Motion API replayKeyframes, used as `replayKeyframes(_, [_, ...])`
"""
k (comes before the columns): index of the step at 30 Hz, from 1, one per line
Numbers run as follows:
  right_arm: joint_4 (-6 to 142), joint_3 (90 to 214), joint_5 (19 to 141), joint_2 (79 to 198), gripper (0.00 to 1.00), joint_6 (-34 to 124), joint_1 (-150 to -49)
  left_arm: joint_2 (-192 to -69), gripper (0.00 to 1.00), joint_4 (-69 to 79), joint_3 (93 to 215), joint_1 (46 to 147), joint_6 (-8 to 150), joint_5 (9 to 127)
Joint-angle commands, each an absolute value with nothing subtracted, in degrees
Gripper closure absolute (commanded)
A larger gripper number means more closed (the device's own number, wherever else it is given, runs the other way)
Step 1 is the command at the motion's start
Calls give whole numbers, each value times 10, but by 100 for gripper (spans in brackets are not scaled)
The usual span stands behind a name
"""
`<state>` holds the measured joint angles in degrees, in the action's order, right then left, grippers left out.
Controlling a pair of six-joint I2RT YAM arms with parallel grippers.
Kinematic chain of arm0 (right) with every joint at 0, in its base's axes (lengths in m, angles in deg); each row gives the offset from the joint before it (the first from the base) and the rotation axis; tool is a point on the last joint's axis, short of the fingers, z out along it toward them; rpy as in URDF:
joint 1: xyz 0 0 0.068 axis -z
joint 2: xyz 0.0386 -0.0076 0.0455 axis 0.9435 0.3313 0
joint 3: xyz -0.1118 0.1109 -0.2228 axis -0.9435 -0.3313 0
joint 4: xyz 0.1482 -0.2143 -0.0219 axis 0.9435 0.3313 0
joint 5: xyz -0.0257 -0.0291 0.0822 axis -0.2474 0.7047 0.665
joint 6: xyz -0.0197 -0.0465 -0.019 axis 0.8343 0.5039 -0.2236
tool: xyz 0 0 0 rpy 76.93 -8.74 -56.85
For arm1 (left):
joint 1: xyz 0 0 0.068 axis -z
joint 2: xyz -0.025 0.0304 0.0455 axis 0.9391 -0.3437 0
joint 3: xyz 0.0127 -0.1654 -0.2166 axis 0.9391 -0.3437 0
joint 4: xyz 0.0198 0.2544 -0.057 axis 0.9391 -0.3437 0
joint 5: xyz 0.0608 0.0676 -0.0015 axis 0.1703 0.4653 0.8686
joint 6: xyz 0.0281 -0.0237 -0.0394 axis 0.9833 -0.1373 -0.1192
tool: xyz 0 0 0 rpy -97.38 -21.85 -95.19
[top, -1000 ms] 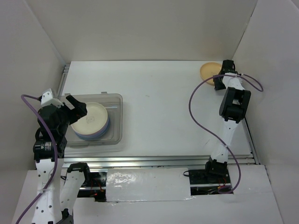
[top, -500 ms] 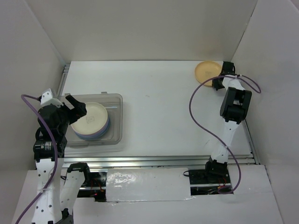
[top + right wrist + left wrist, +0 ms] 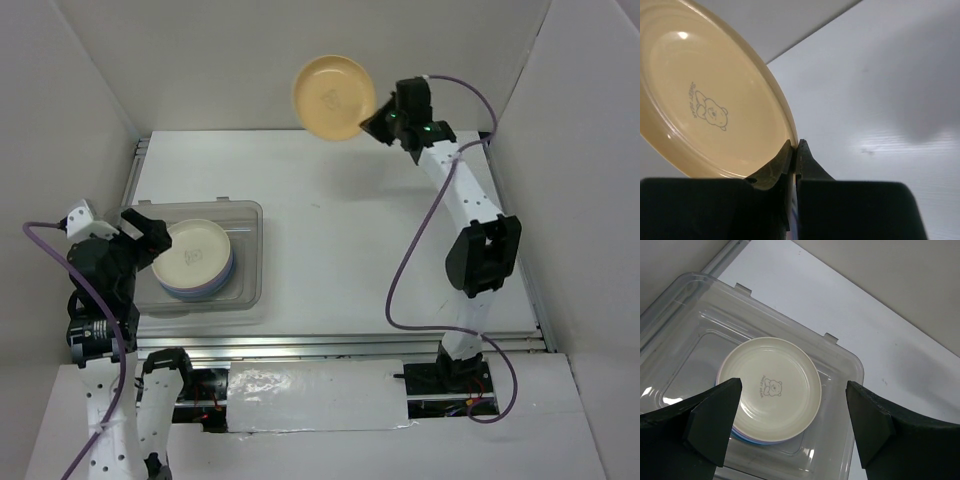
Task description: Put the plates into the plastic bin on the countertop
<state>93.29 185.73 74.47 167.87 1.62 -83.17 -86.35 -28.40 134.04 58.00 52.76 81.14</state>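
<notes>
My right gripper (image 3: 795,150) is clamped on the orange plate (image 3: 333,97) by its rim, up at 12 o'clock. Left gripper (image 3: 792,387) gapes wide, holding nothing, over the plastic bin (image 3: 252,262) at 9 o'clock.

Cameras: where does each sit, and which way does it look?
Top view: fixed above and behind the robot, looking down on the countertop; left arm and right arm show.
Left wrist view: on the left arm, looking down into the plastic bin at the cream plate; the open left claw frames it.
Right wrist view: on the right arm, looking along the shut right claw pinching the orange plate.
Shared: top and left wrist views both show the plastic bin and cream plate.
</notes>
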Motion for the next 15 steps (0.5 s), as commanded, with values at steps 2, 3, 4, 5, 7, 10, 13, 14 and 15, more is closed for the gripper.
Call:
replayKeyframes(2, [1040,1975,821,1748,100,87,-941,-870,1,-257,1336,566,518,833])
replayKeyframes(3, [1054,2018,834,1765,100,89,-959,-871,1,-257,1336,565,518,836])
replayKeyframes(4, [1072,2040,839,1780,100,90,-978,-869,1,-257,1335,565,516,839])
replayKeyframes(5, [1082,2058,840,1811,100,88,-1017,-868,1,-259,1335,565,515,848])
replayKeyframes(7, [1090,2093,827,1834,100,85,-1055,-862,1,-259,1333,565,513,857])
replayKeyframes(10, [1072,2086,803,1860,100,67,-1114,-862,1,-263,1334,565,512,867])
replayKeyframes(13, [1048,2063,804,1873,100,53,-1156,-865,1,-266,1335,566,510,872])
replayKeyframes(14, [1048,2061,800,1876,100,54,-1177,-865,1,-266,1336,566,509,872])
replayKeyframes(15, [1051,2063,796,1880,100,55,-1188,-864,1,-265,1335,565,510,873])
